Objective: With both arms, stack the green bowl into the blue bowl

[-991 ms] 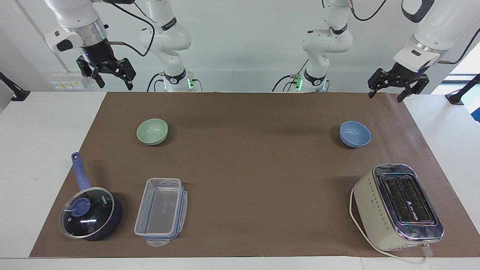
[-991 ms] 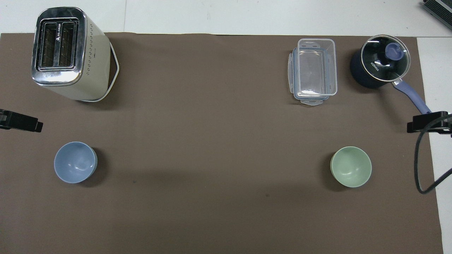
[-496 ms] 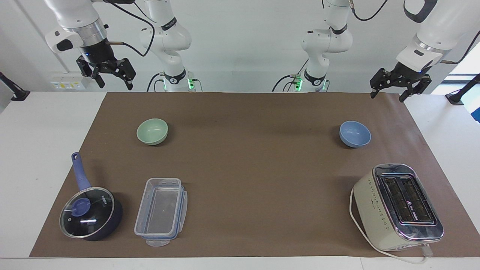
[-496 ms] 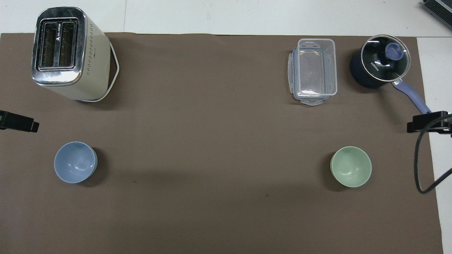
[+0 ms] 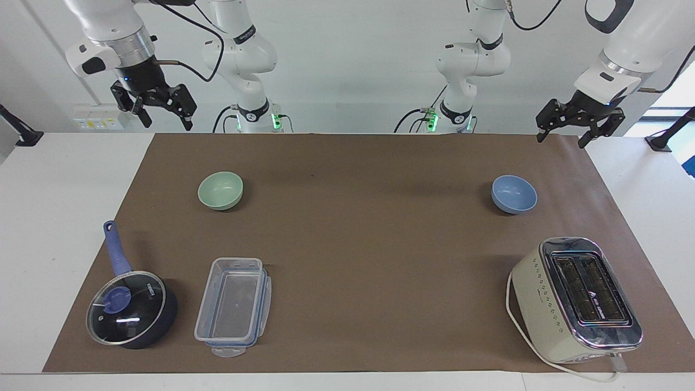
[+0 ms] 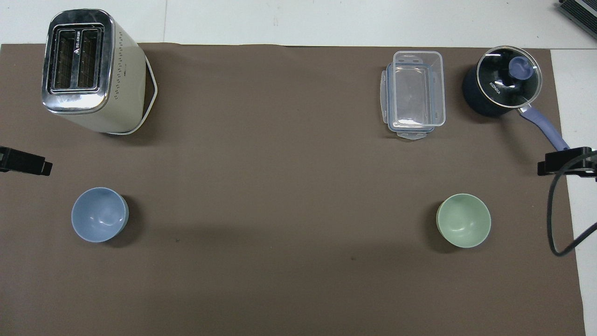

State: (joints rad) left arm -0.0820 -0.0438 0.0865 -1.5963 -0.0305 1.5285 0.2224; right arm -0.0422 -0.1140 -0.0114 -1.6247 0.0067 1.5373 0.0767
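The pale green bowl (image 5: 220,190) stands upright and empty on the brown mat toward the right arm's end; it also shows in the overhead view (image 6: 463,227). The periwinkle-blue bowl (image 5: 513,194) stands upright and empty toward the left arm's end, about as near to the robots as the green one; it also shows in the overhead view (image 6: 99,214). My right gripper (image 5: 167,124) hangs open and empty, high over the middle of the mat's right-arm end. My left gripper (image 5: 561,140) hangs open and empty, high over the middle of the mat's left-arm end. Neither touches a bowl.
A cream toaster (image 5: 575,298) with a white cord stands farther from the robots than the blue bowl. A clear plastic container (image 5: 233,307) and a dark blue glass-lidded saucepan (image 5: 130,309) stand farther from the robots than the green bowl. The brown mat (image 5: 369,239) covers most of the table.
My left gripper has drawn back slightly toward its end of the table. The right arm and both bowls have not moved.
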